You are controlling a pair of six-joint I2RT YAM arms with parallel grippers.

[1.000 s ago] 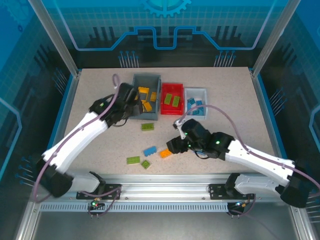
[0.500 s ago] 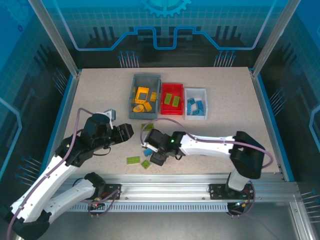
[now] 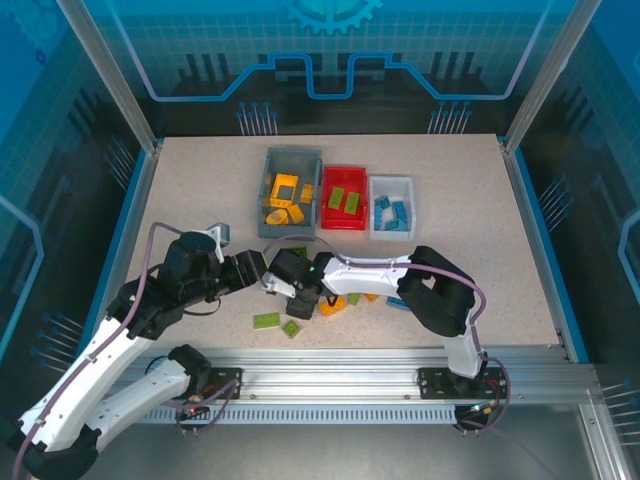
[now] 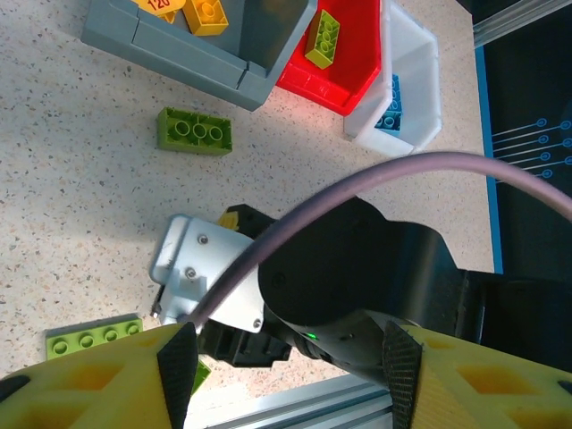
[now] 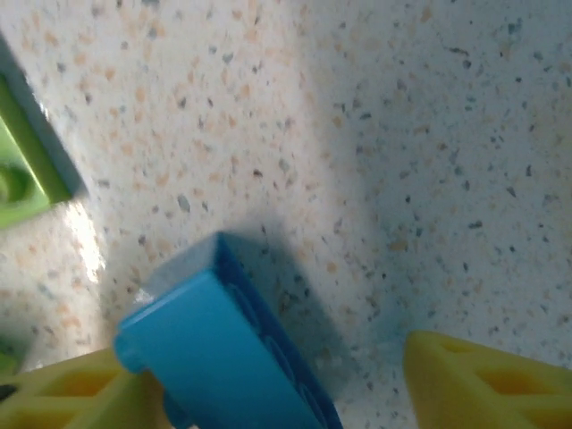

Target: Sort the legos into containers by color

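At the left, the left gripper (image 3: pixel 255 270) hangs well above the table (image 3: pixel 180 200), aimed toward the middle; in its wrist view its yellow fingers (image 4: pixel 98 384) stand spread wide with nothing between them, so it is released and grasps nothing; the right arm's wrist lies just ahead of them. A little to the right, nearer the arms, a flat green plate (image 3: pixel 266 320) and a small green brick (image 3: pixel 291 328) lie close together on the table; a longer green brick (image 4: pixel 195 131) lies farther back, near the front wall of the gray bin (image 3: pixel 295 160).

The right arm reaches far across to the left; the right gripper (image 3: pixel 300 303) points down at the table just beside those green pieces. Its wrist view shows a blue brick (image 5: pixel 223 349) between its yellow fingers (image 5: pixel 483 384); the brick lies against one finger with a clear gap to the other, so the jaws are released around it, not clenched; whether it rests flat I cannot tell. An orange brick (image 3: pixel 333 305) lies just to the right, partly under the arm.

At the back the bins stand in a row; the gray bin holds orange bricks (image 3: pixel 283 190); the red bin (image 3: pixel 345 175) holds green bricks (image 3: pixel 350 204); the white bin (image 3: pixel 392 185) holds blue bricks (image 3: pixel 392 212).
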